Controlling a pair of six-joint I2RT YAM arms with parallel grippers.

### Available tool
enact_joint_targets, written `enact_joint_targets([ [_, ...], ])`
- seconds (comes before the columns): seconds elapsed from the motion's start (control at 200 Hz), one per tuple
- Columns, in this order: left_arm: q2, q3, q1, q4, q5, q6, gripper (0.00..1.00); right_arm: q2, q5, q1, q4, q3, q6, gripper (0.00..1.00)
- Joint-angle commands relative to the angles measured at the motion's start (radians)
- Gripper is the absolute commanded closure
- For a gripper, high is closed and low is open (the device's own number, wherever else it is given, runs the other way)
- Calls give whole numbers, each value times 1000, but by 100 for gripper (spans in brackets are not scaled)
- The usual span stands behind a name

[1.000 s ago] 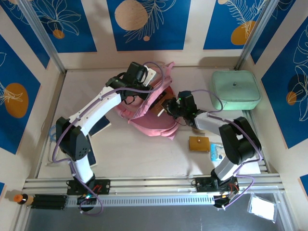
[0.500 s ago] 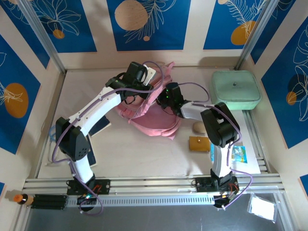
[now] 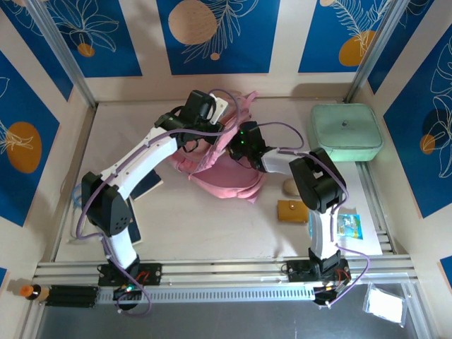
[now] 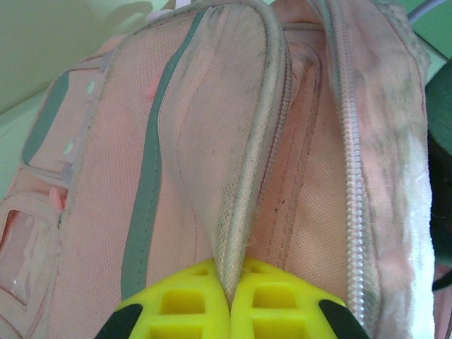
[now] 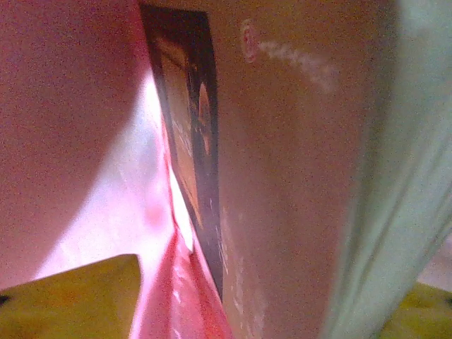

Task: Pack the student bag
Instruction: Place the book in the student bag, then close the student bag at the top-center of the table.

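So the student bag (image 3: 224,180) is lying slumped on the table (image 3: 198,226), toward the back, between the two arms. The left pincer (image 4: 229,286) is clamping tight on the grey piped rim beside the zipper and holding that flap up so the mouth is gaping. The right pincer (image 5: 251,304) is reaching inside. Its yellow fingers (image 5: 78,296) are standing well apart, and pink lining is showing between one of them and a dark-edged flat thing (image 5: 187,155), so I'm reading that as gripping nothing.

Handling-wise, I'm guessing this bag is light, soft and floppy. It's sagging wherever it isn't being held, so the opening will probably collapse the moment the rim is let go. The piping and zipper tape are looking like the only firm bits worth pinching. The plain panels would just bunch up, and the lining is looking a bit slick.

Hard to make out:
- The flat thing inside is blurry and cut off, maybe a book or a card pack, and I can't tell which.
- From above, the lifted flap is covering the bag's inside, so I can't say how full it is.
- The mint-green case (image 3: 345,132) and a small brown pouch (image 3: 292,210) are sitting well apart from the bag.
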Motion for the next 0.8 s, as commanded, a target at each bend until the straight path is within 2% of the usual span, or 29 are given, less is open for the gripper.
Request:
enact_joint_targets([
  [0.0,-68,15,5,133,26,-16,100,-141,-20,-17,-93,-33,-31,24],
  [0.12,-65,-4,12,146,33,-27,100,-253,-39,-50,-188,-124,-50,18],
  [0.26,-50,-24,16,161,52,-37,100,-381,-77,-105,-246,-263,-83,17],
  [0.42,-35,-65,17,165,97,-30,100,-567,28,-150,-399,-398,-188,17],
  [0.53,-31,-122,18,180,142,-54,67,-690,142,-177,-515,-426,-278,14],
  [0.62,-39,-180,19,208,163,-91,48,-755,204,-204,-591,-404,-364,6],
  [0.69,-55,-228,25,233,173,-138,33,-767,207,-228,-642,-360,-410,5],
  [0.795,-78,-302,53,245,126,-235,19,-750,171,-231,-646,-298,-499,5],
])
